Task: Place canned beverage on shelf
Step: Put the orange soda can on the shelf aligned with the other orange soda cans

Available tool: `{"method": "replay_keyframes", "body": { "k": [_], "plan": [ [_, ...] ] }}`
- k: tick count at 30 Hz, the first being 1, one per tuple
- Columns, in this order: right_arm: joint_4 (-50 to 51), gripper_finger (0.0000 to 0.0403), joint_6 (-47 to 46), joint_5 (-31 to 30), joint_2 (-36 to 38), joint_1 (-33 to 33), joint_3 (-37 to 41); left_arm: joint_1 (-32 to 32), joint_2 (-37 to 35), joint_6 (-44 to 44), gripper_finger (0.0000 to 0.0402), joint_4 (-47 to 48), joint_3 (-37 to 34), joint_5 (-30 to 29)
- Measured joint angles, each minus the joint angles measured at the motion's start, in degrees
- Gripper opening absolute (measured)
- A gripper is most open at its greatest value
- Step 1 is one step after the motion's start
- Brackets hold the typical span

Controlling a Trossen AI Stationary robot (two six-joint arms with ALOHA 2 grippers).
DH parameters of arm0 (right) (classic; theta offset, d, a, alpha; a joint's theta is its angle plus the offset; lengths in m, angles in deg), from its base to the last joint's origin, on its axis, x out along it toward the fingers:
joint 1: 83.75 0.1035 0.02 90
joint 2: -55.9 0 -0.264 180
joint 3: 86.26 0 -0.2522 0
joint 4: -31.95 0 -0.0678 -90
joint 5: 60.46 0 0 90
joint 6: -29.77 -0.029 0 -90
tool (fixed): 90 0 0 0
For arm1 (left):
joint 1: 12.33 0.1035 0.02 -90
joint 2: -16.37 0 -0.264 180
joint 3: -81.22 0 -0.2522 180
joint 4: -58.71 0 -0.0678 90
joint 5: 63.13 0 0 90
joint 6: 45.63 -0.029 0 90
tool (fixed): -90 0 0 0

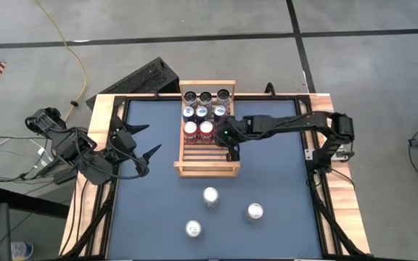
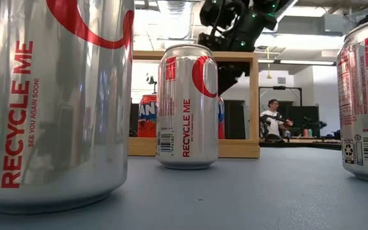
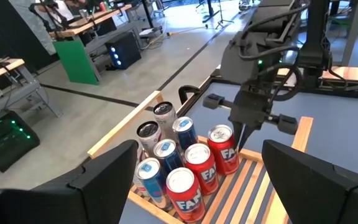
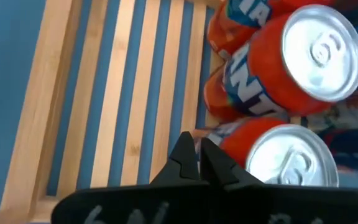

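The light-wood slatted shelf (image 1: 207,161) stands at the table's middle, toward the far side. Its far half holds dark-topped, blue and red cans; three red cans (image 1: 198,130) form the nearest row. My right gripper (image 1: 232,154) is shut and slants down over the bare slats (image 4: 135,99), just in front of the right-hand red can (image 3: 224,149). Three silver cans (image 1: 210,196) (image 1: 255,211) (image 1: 194,229) stand upright on the blue mat nearer the front. My left gripper (image 1: 151,139) hangs open at the table's left, holding nothing. My right gripper's shut fingertips (image 4: 185,149) point down at a slant close beside the side of a red can (image 4: 253,93) in the shelf. I cannot tell whether they touch the can or the slats.
The shelf's near rows are bare slats. A raised wooden rail (image 1: 207,171) closes the shelf's near end. The table has a wooden rim (image 1: 100,123). In the low view a person (image 2: 273,115) sits far behind the table.
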Motion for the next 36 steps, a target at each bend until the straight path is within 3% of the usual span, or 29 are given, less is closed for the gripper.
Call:
{"method": "replay_keyframes", "body": {
  "k": [36],
  "plan": [
    [3.78, 0.0000, -0.91, -3.88, -0.62, -1.24, 0.06, -0.01, 0.00, 0.61, 0.0334, -0.04, 0.00, 0.02]
  ]
}}
